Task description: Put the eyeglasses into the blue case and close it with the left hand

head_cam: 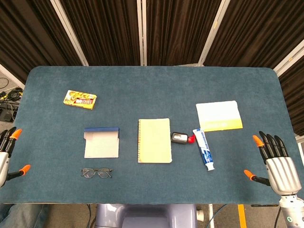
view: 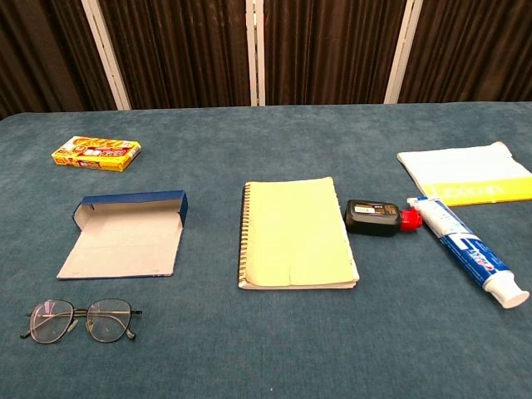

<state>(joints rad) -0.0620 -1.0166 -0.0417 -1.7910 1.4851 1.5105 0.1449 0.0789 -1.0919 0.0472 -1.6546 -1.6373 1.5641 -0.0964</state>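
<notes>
The eyeglasses [head_cam: 96, 173] [view: 79, 320], thin dark wire frames, lie flat near the table's front edge. Just behind them the blue case [head_cam: 101, 141] [view: 125, 235] lies open, its grey lining up and its blue lid edge at the back. My left hand [head_cam: 6, 152] shows at the far left edge of the head view, fingers spread, holding nothing, well left of the glasses. Over at the front right corner my right hand [head_cam: 275, 160] is open too, fingers apart. Neither hand appears in the chest view.
A yellow spiral notebook [head_cam: 155, 140] [view: 295, 233] lies right of the case. Beyond it are a small black bottle with red cap [head_cam: 182, 138] [view: 378, 218], a toothpaste tube [head_cam: 204, 149] [view: 467, 249], a white-yellow pouch [head_cam: 219, 115] [view: 467, 174], and a yellow snack box [head_cam: 80, 99] [view: 96, 154] at back left.
</notes>
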